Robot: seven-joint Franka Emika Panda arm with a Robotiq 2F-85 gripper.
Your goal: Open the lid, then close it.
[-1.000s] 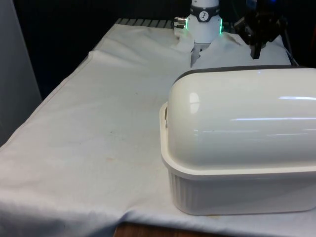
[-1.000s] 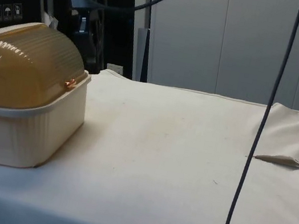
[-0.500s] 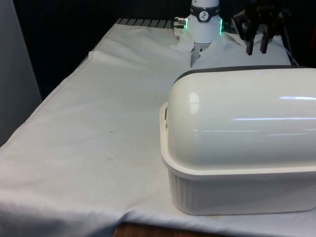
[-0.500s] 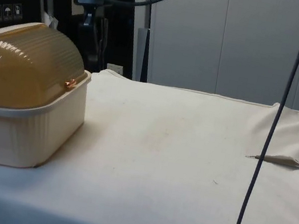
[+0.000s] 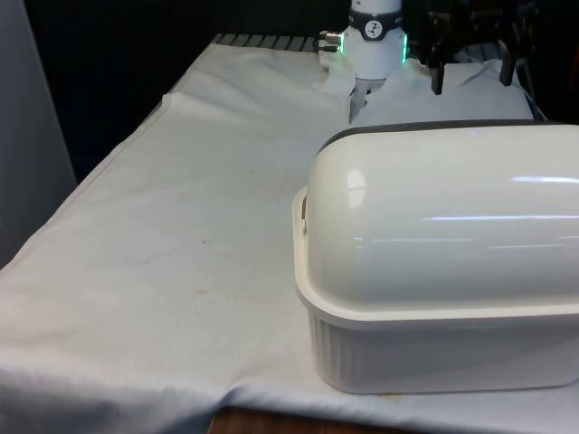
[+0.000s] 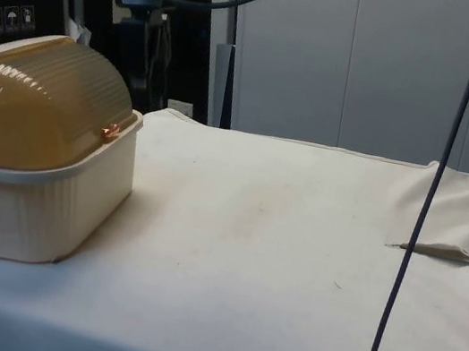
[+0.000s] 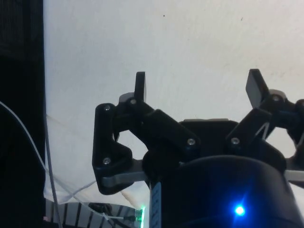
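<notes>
A cream bread box (image 5: 443,271) stands at the front view's right with its rounded white back towards that camera. In the side view the box (image 6: 30,203) carries an amber ribbed roll-top lid (image 6: 46,110), shut down onto the rim, with a small copper handle (image 6: 111,129) at its lower edge. My black gripper (image 5: 470,77) hangs in the air beyond the box, above its far top edge, touching nothing. Its fingers stand wide apart and hold nothing. In the wrist view my gripper (image 7: 198,83) has only bare white cloth between its two fingertips (image 7: 140,85).
White cloth (image 5: 199,226) covers the table, which stretches wide to the front view's left of the box. A black cable (image 6: 418,217) hangs down in the side view, and a raised fold of cloth (image 6: 448,254) lies beyond it.
The fingers went from shut to wide open over the last second. The gripper also rose a little behind the box. The box and its lid have not moved.
</notes>
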